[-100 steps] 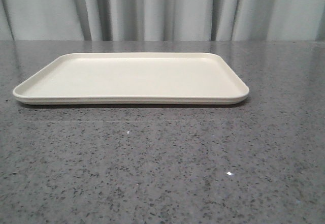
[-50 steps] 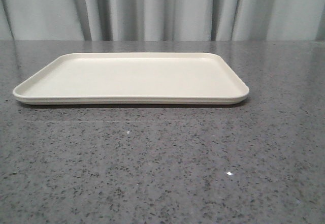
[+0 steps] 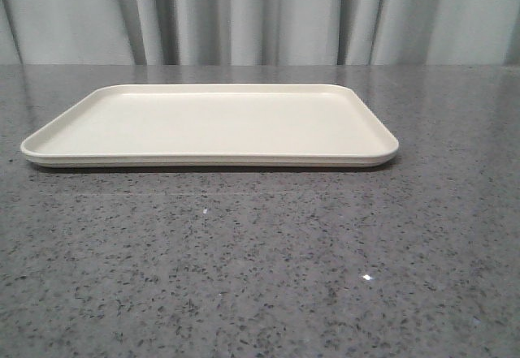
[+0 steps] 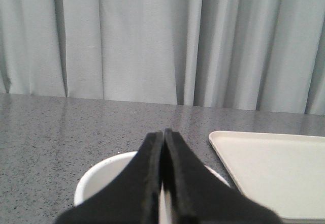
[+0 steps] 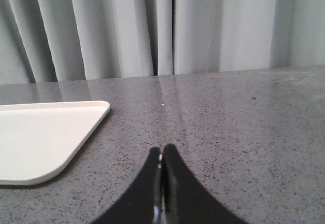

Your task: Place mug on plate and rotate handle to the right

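Observation:
The cream plate [image 3: 211, 127] lies flat and empty on the grey speckled table in the front view. Neither gripper shows there, nor does the mug. In the left wrist view my left gripper [image 4: 163, 133] is shut and empty above the white mug [image 4: 101, 176], whose open rim shows under the fingers; its handle and face print are hidden. The plate's corner [image 4: 269, 168] lies beside the mug. In the right wrist view my right gripper [image 5: 162, 150] is shut and empty over bare table, with the plate's corner [image 5: 45, 137] to one side.
Grey pleated curtains [image 3: 260, 13] hang behind the table's far edge. The speckled grey tabletop [image 3: 260, 269] stretches in front of the plate and on both sides of it.

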